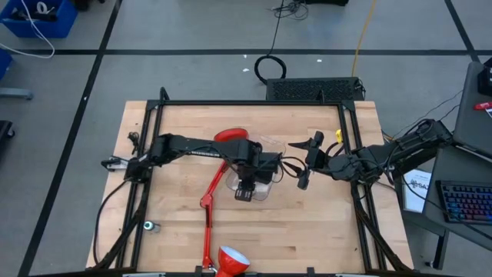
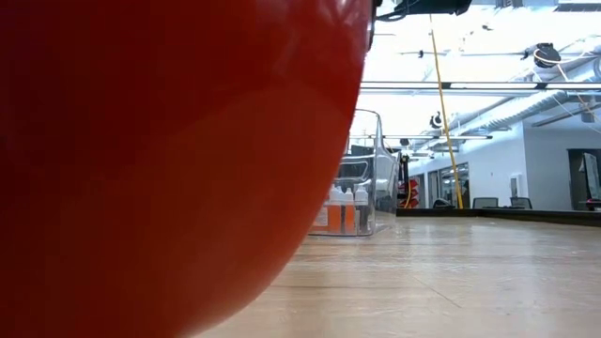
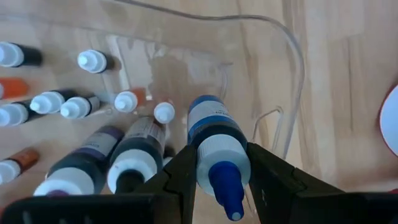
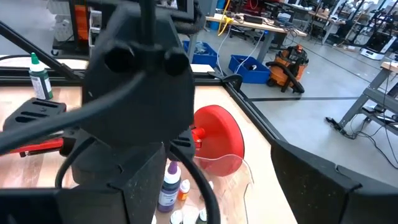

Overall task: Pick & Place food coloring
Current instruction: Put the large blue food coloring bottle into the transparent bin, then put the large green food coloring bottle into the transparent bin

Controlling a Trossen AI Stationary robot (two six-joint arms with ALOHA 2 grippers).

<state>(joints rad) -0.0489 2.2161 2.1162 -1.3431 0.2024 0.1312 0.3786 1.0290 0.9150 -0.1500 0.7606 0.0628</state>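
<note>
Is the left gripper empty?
No: the left gripper is shut on a blue-capped bottle above the tub.

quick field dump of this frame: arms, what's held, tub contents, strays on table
left gripper: over the clear tub, fingers shut on a blue-capped bottle
right gripper: beside the tub, open, holding nothing
tub contents: small white-topped bottles, some orange; larger dark bottles next to the held one
stray: green bottle standing alone on the table, apart from the tub
red desk lamp: head at the table's near edge, base by the tub
</note>
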